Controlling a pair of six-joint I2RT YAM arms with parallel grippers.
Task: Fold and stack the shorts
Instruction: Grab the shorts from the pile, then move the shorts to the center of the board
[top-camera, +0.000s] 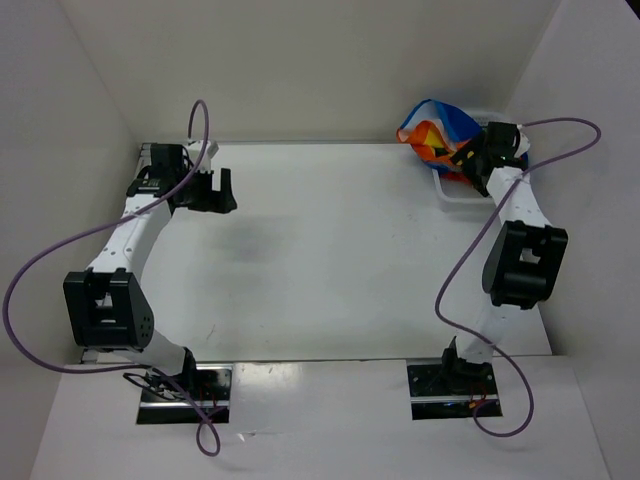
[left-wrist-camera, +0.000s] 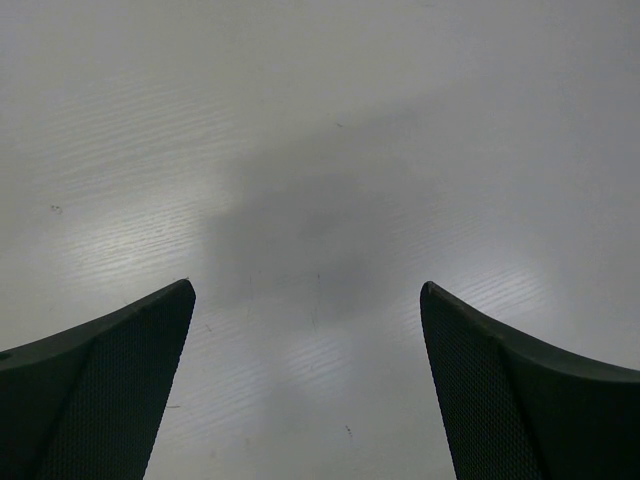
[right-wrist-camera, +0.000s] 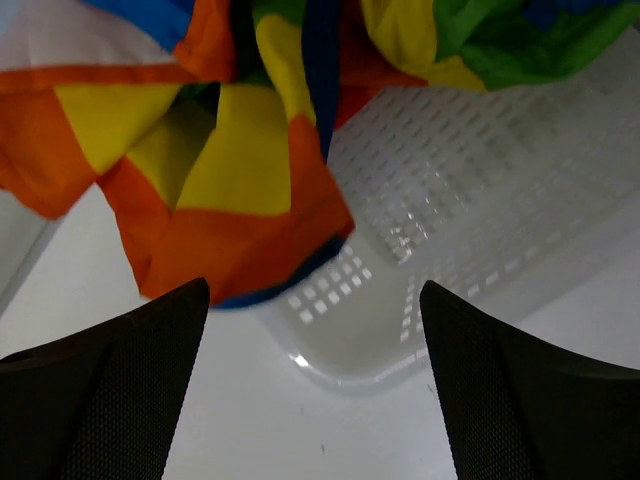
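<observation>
Right pincer (right-wrist-camera: 310, 290) of mine gapes wide with nothing between its fingers, close up to the shorts (right-wrist-camera: 240, 180). My left pincer (left-wrist-camera: 307, 285) is just as wide and holds nothing, above the white surface (top-camera: 330, 260). White walls (top-camera: 330, 70) close three sides. In the far right corner sits a white mesh basket (right-wrist-camera: 470, 180), with the rainbow-striped shorts heaped in it and spilling over its rim.

White mesh basket (right-wrist-camera: 480, 180), seemingly on the table (top-camera: 330, 260).
</observation>
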